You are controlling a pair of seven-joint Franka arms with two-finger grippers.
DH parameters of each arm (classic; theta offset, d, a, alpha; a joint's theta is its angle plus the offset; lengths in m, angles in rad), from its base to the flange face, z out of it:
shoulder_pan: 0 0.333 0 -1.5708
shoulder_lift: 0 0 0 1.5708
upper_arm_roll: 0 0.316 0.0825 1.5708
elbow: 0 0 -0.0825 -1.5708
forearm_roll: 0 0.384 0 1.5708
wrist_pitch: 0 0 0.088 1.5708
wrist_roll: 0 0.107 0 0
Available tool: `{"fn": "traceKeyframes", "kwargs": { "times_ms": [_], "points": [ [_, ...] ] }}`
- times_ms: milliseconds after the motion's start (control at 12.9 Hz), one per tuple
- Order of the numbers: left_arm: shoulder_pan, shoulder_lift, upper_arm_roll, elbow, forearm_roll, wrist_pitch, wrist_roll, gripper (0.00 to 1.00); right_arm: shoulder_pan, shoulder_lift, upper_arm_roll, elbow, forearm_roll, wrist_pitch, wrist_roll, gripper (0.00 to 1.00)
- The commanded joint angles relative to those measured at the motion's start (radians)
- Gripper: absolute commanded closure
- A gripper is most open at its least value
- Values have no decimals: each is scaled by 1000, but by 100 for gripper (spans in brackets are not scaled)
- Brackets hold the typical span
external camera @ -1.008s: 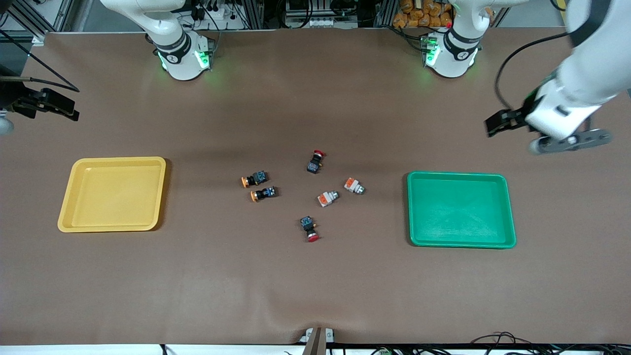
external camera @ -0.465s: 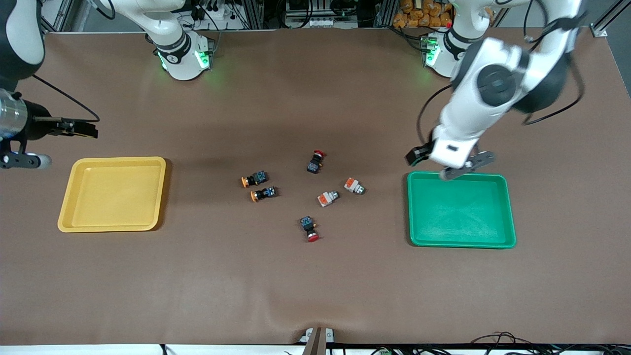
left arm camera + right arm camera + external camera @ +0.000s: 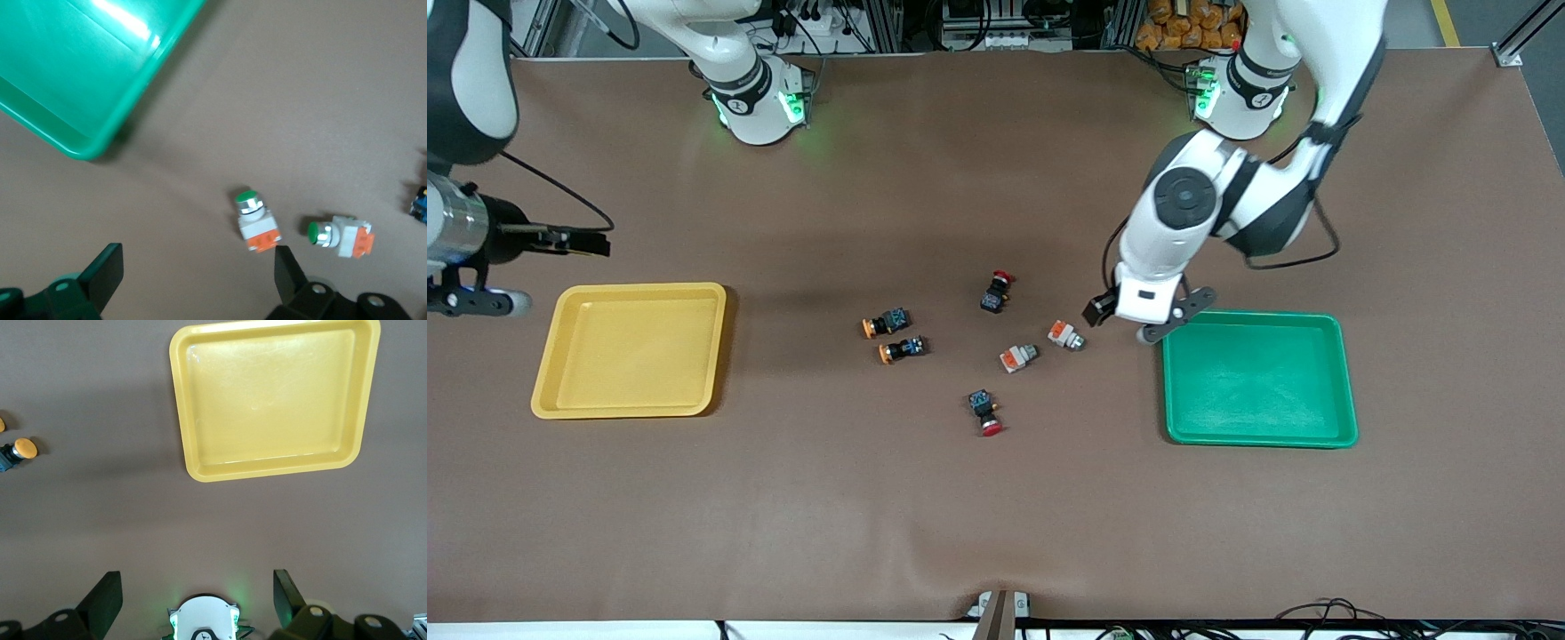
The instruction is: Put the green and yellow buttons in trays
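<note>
Left claw spread over the counter's bare stretch beside the green tray; nothing sorted yet.

Left claw [image 3: 1129, 322] released and empty, over the counter [image 3: 996, 498] between the green tray [image 3: 1348, 391] and the nearest green button [image 3: 1065, 335]. Second green button [image 3: 1017, 357] just beside that one, a little farther from the green tray. Likely slips: knocking one green-capped switch into the other on descent, since close together and both lying on their sides; pinching a rounded cap and squirting it loose. Right claw [image 3: 578, 242] also spread, waiting near the yellow tray [image 3: 543, 391], well away from the green tray. Count: two trays, both empty; two green buttons; two yellow buttons [image 3: 886, 323] [image 3: 903, 348]; two red-capped switches [image 3: 996, 292] [image 3: 985, 412], not wanted, easily grabbed by mistake.
</note>
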Motion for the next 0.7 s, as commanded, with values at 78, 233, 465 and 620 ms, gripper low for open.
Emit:
{"fn": "traceKeyframes", "kwargs": {
  "times_ms": [78, 233, 465, 620],
  "points": [
    [-63, 164, 2, 115, 100, 34, -186, 0, -10, 75, 12, 17, 68, 10, 50, 0],
    [-93, 226, 4, 149, 148, 34, -244, 0, -4, 123, 12, 12, 162, 24, 188, 0],
    [-104, 278, 5, 160, 205, 65, -325, 0, 68, 138, 14, -47, 182, 132, 375, 0],
    [-110, 295, 7, 160, 209, 74, -339, 0, 134, 138, 14, -87, 182, 206, 545, 0]
  ]
}}
